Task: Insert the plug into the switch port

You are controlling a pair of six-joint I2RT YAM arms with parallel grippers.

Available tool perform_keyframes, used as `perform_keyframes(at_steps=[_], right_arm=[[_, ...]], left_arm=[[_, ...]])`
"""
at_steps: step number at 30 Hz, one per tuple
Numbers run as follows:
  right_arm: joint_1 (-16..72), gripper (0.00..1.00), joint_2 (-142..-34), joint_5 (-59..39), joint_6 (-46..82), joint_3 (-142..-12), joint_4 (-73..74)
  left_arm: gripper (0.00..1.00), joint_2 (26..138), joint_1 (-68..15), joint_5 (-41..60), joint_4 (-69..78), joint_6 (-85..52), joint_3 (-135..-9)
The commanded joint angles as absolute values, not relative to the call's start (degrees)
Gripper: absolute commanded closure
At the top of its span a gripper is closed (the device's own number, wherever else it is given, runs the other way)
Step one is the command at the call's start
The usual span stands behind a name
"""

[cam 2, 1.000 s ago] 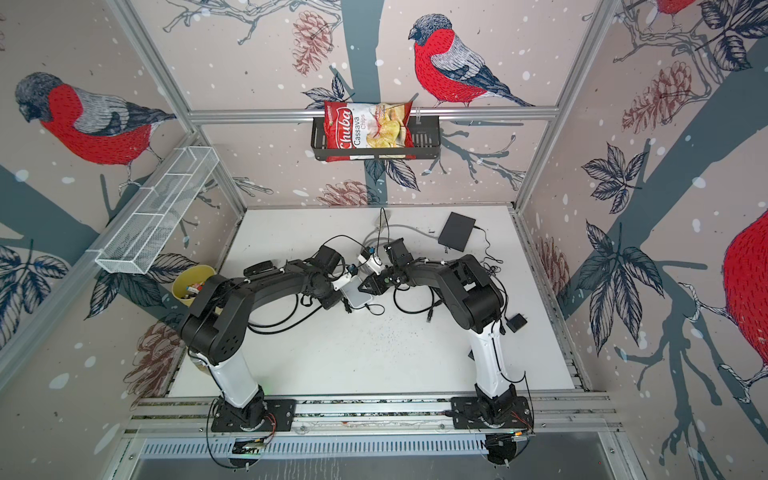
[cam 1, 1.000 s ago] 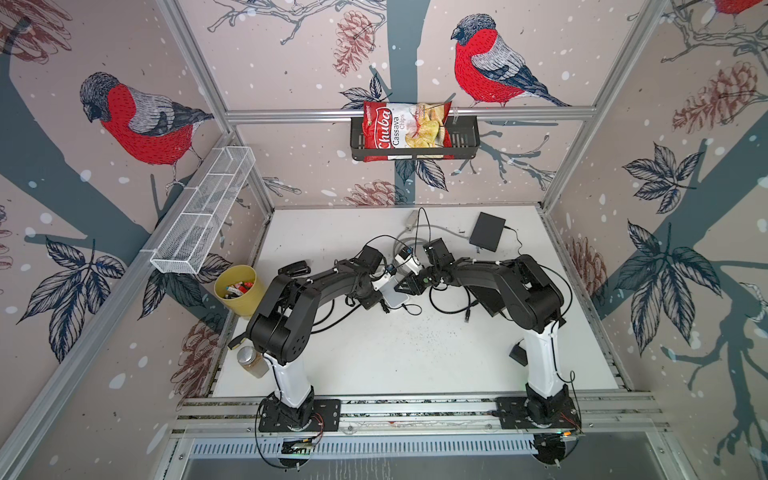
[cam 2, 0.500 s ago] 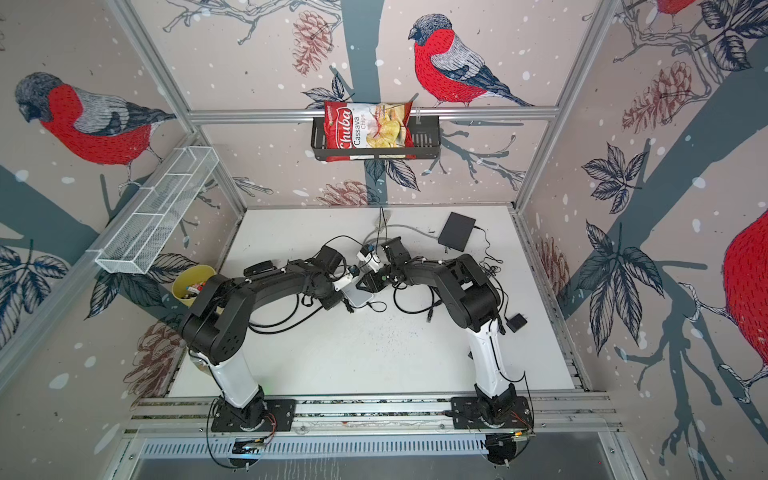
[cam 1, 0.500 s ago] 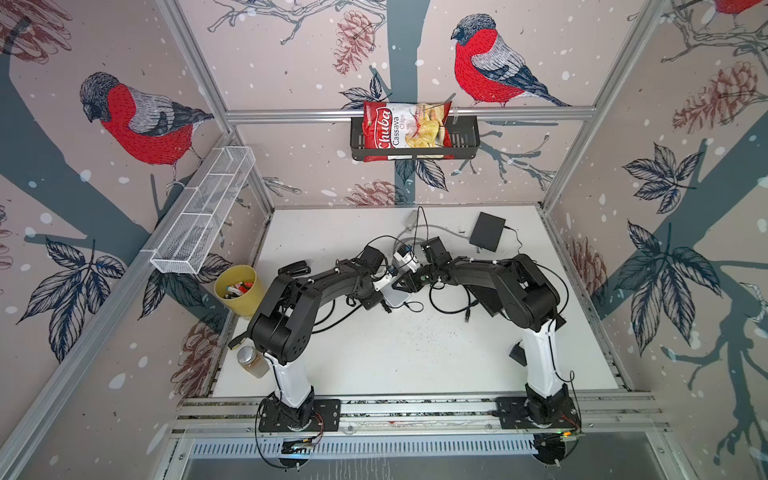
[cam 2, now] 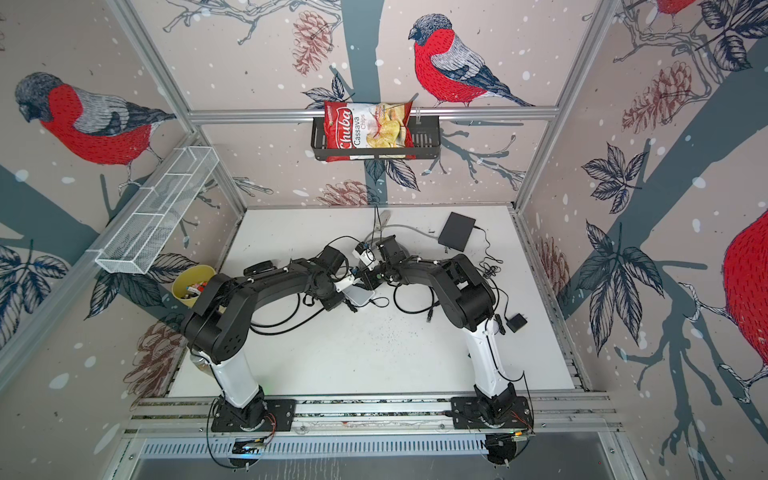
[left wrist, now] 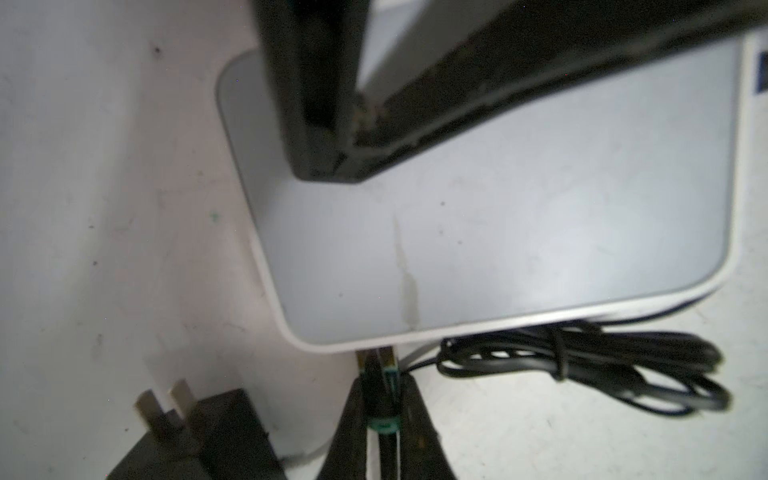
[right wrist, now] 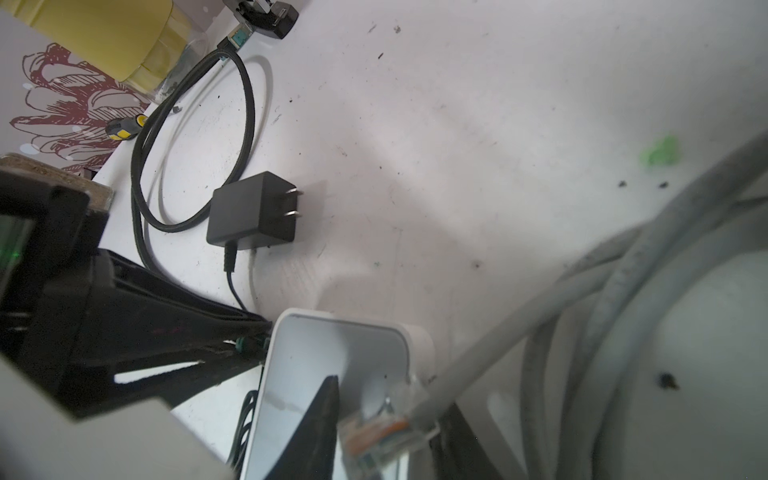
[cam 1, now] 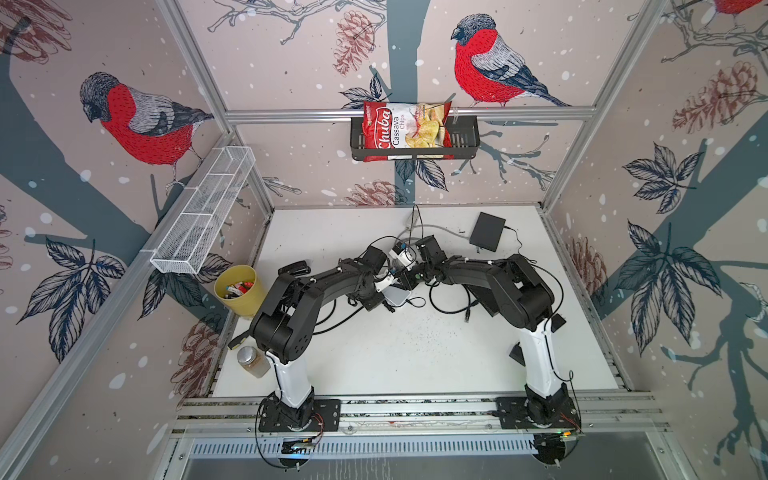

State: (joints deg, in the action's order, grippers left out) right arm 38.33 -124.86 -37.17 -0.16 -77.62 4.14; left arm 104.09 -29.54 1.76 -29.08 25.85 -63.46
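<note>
The white switch lies flat mid-table between both arms. My left gripper is shut on a black plug with a green band, whose metal tip touches the switch's side edge. The port itself is hidden under that edge. My right gripper is part open around a clear plug on a grey cable, just over the switch's top face. Its black fingers rest over the switch top in the left wrist view.
A black power adapter lies beside the switch. A bundled thin black cable sits at the switch's edge. Grey cable loops, a black cable loop, a black box, a yellow cup and a jar are around.
</note>
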Motion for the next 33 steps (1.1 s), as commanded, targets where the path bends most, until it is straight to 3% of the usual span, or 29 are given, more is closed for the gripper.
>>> perform_keyframes(at_steps=[1, 11, 26, 33], right_arm=[[41.3, 0.65, -124.3, -48.7, -4.0, -76.1, -0.4], [43.2, 0.66, -122.7, -56.2, -5.2, -73.7, 1.0], [44.3, 0.66, -122.3, -57.3, -6.0, -73.3, -0.6], [39.1, 0.66, -119.8, -52.9, 0.4, -71.1, 3.7]], left_arm=[[0.93, 104.7, -30.5, 9.6, -14.0, 27.4, -64.2], [0.93, 104.6, -29.8, 12.3, -10.5, 26.4, -65.0], [0.94, 105.0, -29.9, 13.0, -5.7, 24.7, -63.8], [0.83, 102.5, -29.9, 10.2, -10.4, 25.2, -60.1]])
